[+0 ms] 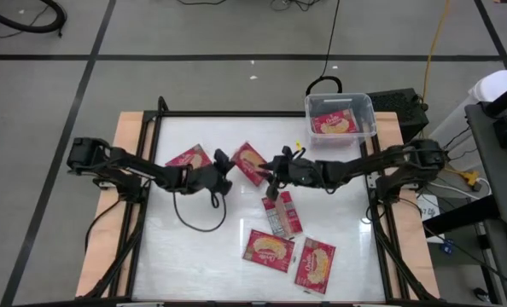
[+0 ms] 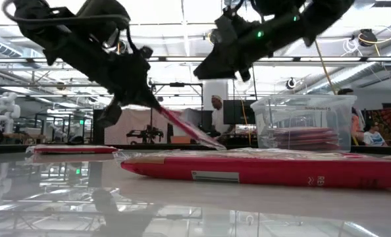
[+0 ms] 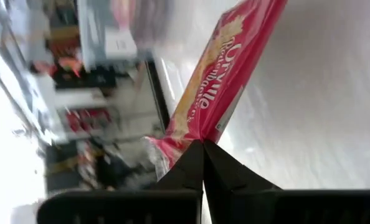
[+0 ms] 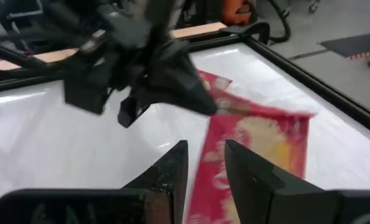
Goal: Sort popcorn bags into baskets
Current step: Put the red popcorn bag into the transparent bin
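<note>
Left gripper (image 1: 228,170) at mid-tabletop (image 1: 194,247), fingers pinched tight on one edge of a red popcorn bag (image 1: 250,162), which slants up off the surface. Right gripper (image 1: 275,173) hovers just beside it over the same bag, jaws partly apart and holding nothing. Clear basket (image 1: 340,109) at the far right corner holds several stacked packets; other bags lie flat on the tabletop, three toward the near edge.

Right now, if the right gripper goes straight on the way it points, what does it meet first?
Most likely the red popcorn bag that the left gripper is shut on, lifted by one edge just ahead of the right gripper. Depth is unclear; the left gripper sits just behind it.
</note>
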You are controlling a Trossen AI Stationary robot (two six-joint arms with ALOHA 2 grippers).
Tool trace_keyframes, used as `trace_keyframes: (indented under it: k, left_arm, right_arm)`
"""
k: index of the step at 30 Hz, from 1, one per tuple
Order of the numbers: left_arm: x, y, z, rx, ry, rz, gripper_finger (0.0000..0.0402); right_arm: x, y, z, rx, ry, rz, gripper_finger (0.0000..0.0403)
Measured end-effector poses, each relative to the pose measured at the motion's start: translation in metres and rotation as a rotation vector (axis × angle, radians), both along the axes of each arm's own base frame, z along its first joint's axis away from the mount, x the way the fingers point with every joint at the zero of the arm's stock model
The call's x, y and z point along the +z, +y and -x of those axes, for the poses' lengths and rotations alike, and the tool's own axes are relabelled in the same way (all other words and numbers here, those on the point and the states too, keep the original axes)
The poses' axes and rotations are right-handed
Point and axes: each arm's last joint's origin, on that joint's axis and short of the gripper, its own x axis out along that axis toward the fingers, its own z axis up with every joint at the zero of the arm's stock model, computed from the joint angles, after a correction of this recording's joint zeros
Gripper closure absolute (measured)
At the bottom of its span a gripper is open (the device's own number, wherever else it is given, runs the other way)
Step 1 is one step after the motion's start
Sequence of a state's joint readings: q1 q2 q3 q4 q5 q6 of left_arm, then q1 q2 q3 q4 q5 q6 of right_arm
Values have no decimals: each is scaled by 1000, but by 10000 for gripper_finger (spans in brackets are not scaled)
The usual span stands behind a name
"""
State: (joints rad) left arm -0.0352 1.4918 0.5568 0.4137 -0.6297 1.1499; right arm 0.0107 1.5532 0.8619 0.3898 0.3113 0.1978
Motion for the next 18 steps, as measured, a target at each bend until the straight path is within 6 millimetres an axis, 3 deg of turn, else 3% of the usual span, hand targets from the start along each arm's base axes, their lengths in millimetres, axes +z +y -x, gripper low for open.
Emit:
trace_keyframes:
  k: [5,10,18]
  left_arm:
    - [11,-23,-5,-163,-13,-162,399]
    - [20,-39,-7,-249,-58,-252,398]
    - [21,-53,-6,-377,-30,-317,397]
  right_arm:
    - [29,-13,11,52,18,13,303]
    - [61,-34,19,130,8,-91,296]
    - [80,-65,12,276,136,-129,235]
